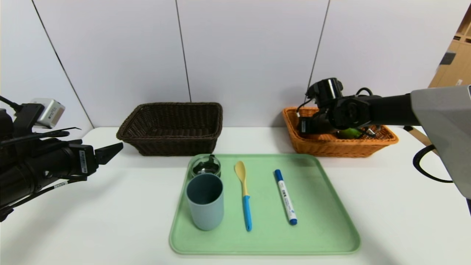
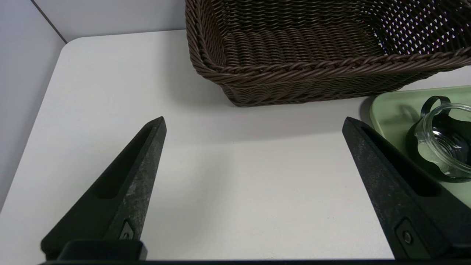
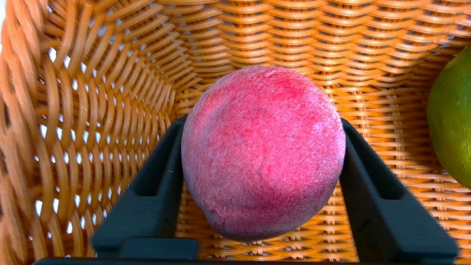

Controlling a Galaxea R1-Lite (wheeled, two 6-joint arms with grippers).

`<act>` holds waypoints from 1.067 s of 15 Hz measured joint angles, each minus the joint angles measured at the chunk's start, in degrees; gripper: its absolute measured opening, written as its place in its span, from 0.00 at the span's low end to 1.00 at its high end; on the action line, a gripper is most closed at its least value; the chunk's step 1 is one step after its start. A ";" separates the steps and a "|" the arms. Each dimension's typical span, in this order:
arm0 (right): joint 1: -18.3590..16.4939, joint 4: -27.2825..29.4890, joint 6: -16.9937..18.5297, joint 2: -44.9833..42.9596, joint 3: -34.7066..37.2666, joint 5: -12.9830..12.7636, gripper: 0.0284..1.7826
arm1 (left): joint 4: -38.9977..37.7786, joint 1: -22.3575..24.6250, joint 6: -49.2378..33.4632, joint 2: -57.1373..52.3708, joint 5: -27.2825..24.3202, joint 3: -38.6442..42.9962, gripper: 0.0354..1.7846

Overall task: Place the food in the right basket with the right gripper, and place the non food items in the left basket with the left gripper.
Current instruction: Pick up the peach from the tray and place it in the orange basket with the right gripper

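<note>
My right gripper (image 1: 307,129) reaches into the orange-tan right basket (image 1: 331,147). In the right wrist view it (image 3: 262,121) is opening around the pink peach (image 3: 263,151), which rests on the basket floor (image 3: 92,110). The green lime (image 1: 349,133) lies in the same basket beside it (image 3: 450,117). My left gripper (image 1: 110,151) is open and empty over the table's left side, in front of the dark brown left basket (image 1: 147,141) (image 2: 294,70). The blue-grey cup (image 1: 205,201), glass jar (image 1: 206,165) (image 2: 441,140), spoon (image 1: 244,191) and marker (image 1: 285,197) lie on the tray.
The green tray (image 1: 323,206) sits at the table's middle front; its corner shows in the left wrist view (image 2: 382,106). A white wall stands close behind both baskets. Bare table lies under my left gripper (image 2: 254,121) and right of the tray.
</note>
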 joint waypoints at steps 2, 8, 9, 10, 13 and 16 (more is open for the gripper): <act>0.02 -0.13 0.41 0.00 0.00 -0.26 0.76 | 0.00 0.00 0.02 0.00 0.00 0.00 0.94; 0.27 -0.27 0.46 -1.05 0.00 -0.63 0.86 | 0.00 0.00 0.02 0.00 0.00 -0.02 0.94; 0.50 -0.27 0.29 -2.10 0.00 -0.78 0.87 | 0.00 0.00 0.02 0.00 0.00 -0.02 0.94; 1.02 -0.16 0.11 -3.64 -0.33 -1.21 0.89 | -0.05 0.00 0.02 0.00 -0.02 -0.02 0.94; 4.60 2.54 0.11 -10.40 -2.97 -1.95 0.91 | -0.55 0.00 -0.05 0.00 0.00 0.20 0.94; 12.18 13.75 3.74 -18.30 -4.35 -3.11 0.92 | -0.57 0.06 -0.06 -0.07 0.02 0.48 0.94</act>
